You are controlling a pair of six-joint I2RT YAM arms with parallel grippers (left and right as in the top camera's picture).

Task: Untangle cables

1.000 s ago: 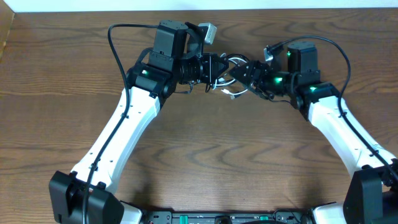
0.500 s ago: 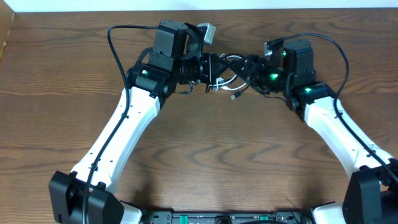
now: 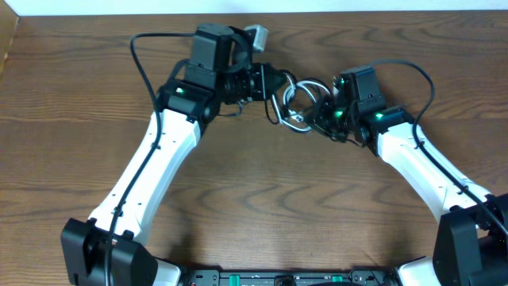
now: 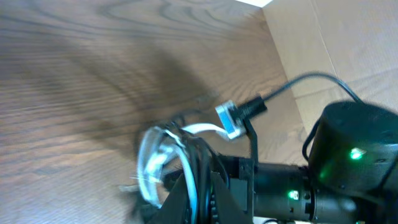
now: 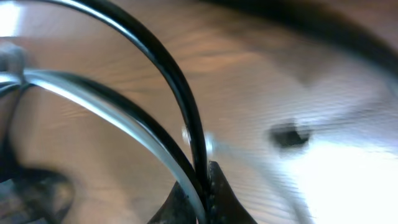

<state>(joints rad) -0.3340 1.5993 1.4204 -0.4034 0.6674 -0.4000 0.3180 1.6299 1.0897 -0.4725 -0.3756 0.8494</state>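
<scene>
On the brown wood-grain table (image 3: 262,199), the white left arm with black joints (image 3: 151,167) rises from 7 o'clock towards 12 o'clock in the overhead view. Its wrist is turned so that the left gripper (image 3: 274,81) points to 3 o'clock. The jaws are closed on one side of the thin black and white flexible cables (image 3: 290,102). The cables form a small knot of overlapping loops near 12 o'clock above the table, strung between the two claws and touching both. At the knot's 4 o'clock edge, the right gripper (image 3: 317,115) points to 10 o'clock, and its white right arm (image 3: 429,175) runs back to 5 o'clock. From above, its jaws are hidden among the loops.

In the blurred left wrist view, the left gripper (image 4: 196,186) sits at 6 o'clock. Its dark fingers meet in a wedge around a black strand, and a white loop of the cables (image 4: 152,158) bulges out to 9 o'clock. Just above the loop, a small silver-white connector block (image 4: 227,119) carries a thick black wire (image 4: 298,84) off to 2 o'clock. The black round housing with a green light (image 4: 351,155) fills the 4 o'clock corner.

The right wrist view is close and soft. The right gripper (image 5: 202,190) is at 6 o'clock with its jaws pinched together. A black strand (image 5: 177,81) and a pale grey-white strand (image 5: 106,102) of the cables leave the pinch and arc away to 10 o'clock over the wood.
</scene>
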